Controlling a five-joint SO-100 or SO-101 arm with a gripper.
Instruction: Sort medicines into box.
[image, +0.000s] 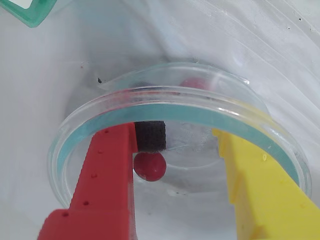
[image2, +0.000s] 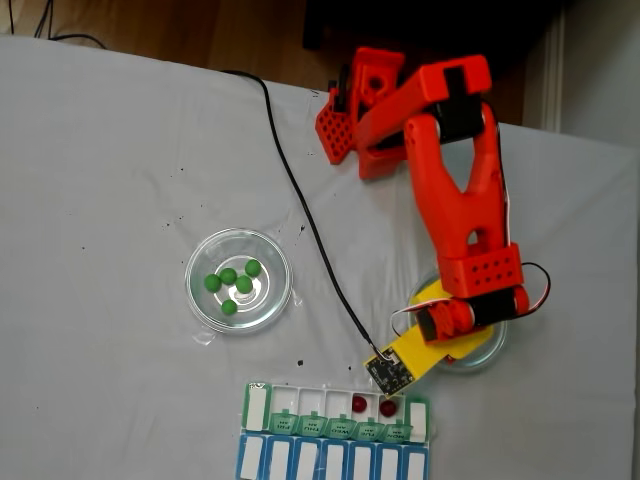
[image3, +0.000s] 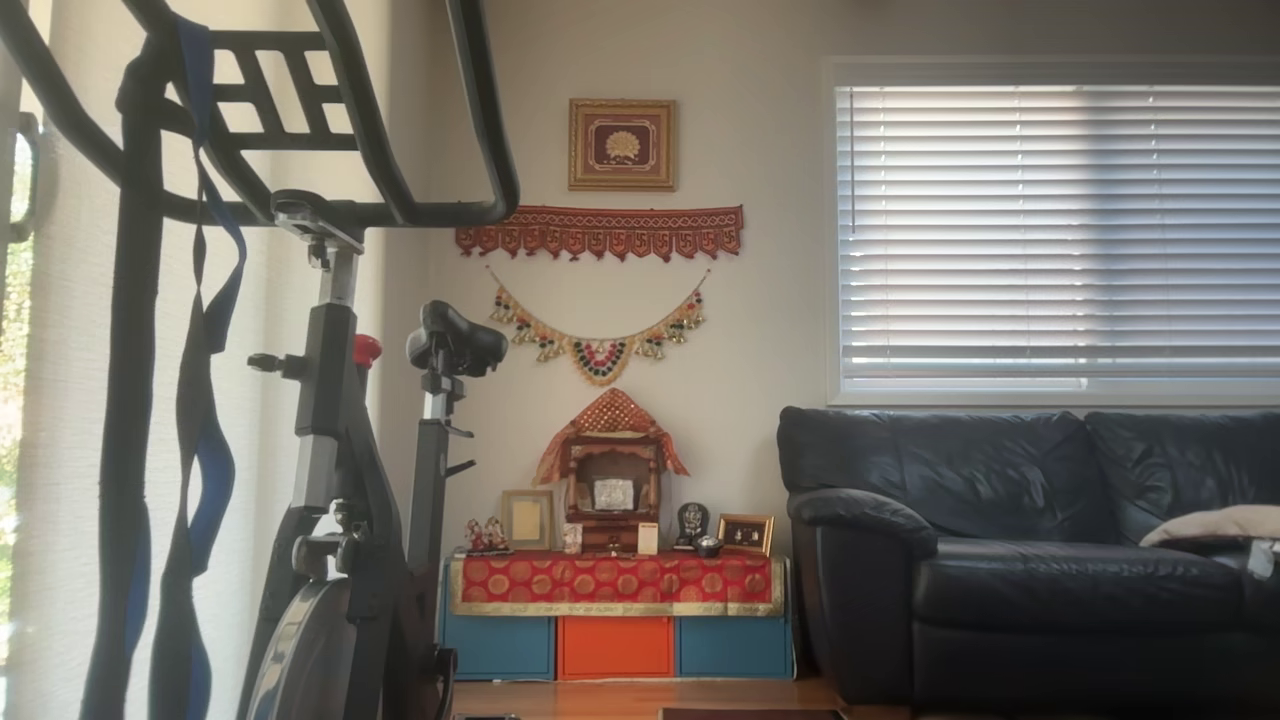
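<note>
Counter (image2: 100, 150): pale grey cloth, black specks. Arm (image2: 455, 190): bright red-orange. Claw (image: 177, 150): one red finger (image: 107, 175) with black foam pad, one yellow finger (image: 260, 185). Balls: five bright green (image2: 232, 285) in clear dish (image2: 272, 300); dark red ball (image: 149, 166). Box (image2: 255, 405): green row, blue row, white labels. Cable (image2: 300, 210): black.
</note>
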